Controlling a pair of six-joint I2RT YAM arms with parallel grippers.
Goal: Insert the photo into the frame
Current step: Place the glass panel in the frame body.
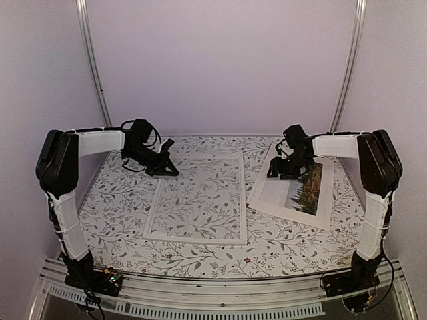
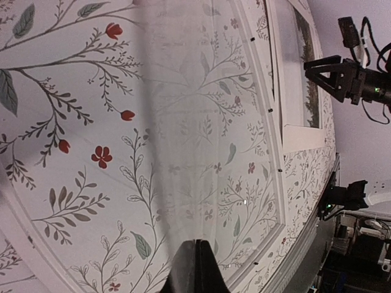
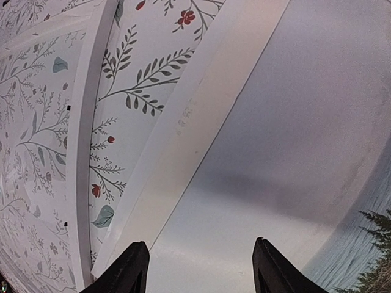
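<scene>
The frame (image 1: 197, 200), thin and white with a clear pane, lies flat mid-table; its border (image 2: 267, 122) carries small black tabs. The photo (image 1: 293, 190) lies to its right, picture side up, dark trees along the right side. My left gripper (image 1: 170, 168) sits low at the frame's far-left corner, its fingers (image 2: 197, 247) pressed shut with nothing visible between them; a faint blurred grey streak rises from them. My right gripper (image 1: 275, 175) hovers open over the photo's far-left part, its fingertips (image 3: 131, 268) straddling pale sky and white border (image 3: 183, 122).
A floral cloth (image 1: 120, 200) covers the table. A metal rail (image 1: 220, 287) with both arm bases runs along the near edge. Pale walls and two slanted posts (image 1: 93, 67) close the back. A narrow strip of cloth (image 3: 131, 79) separates frame and photo.
</scene>
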